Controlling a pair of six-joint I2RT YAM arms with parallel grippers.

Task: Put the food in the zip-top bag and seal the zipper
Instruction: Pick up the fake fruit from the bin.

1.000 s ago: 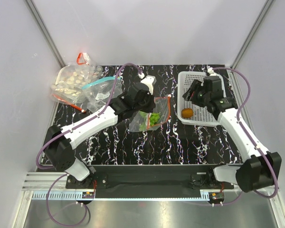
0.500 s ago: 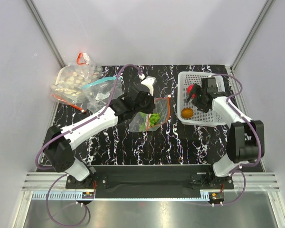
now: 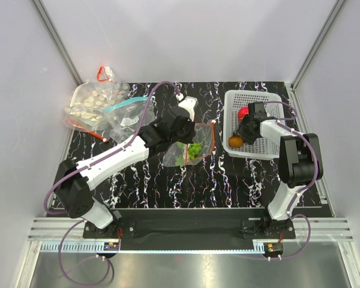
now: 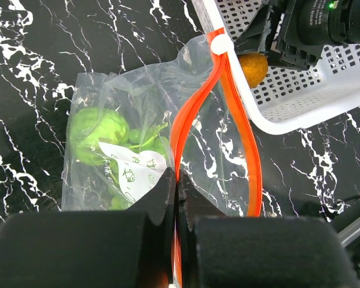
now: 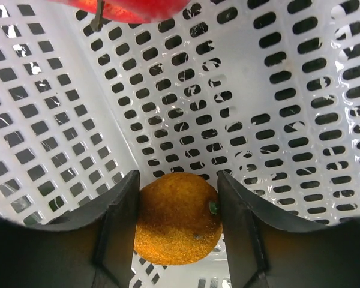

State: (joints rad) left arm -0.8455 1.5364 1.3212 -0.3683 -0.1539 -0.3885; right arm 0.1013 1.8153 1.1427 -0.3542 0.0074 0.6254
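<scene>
Zip-top bag (image 4: 144, 120) lay on the black marbled table (image 3: 240, 180) just left of the white basket (image 5: 276, 120), its mouth gaping toward the basket. The red-orange zipper (image 4: 195, 111) ran roughly far to near from its white slider (image 4: 219, 45). A white label (image 4: 135, 171) inside, beside green food (image 4: 99, 129), bore green marks too small to read. Left gripper (image 4: 177, 180) was clamped on one zipper strip. Right gripper (image 5: 177, 198) pressed both sides of the orange ball (image 5: 177, 228) in the basket, with the red fruit (image 5: 126, 9) beyond.

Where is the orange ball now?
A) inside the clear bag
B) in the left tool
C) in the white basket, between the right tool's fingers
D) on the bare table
C: the orange ball sits in the white basket with the right tool around it.
</scene>
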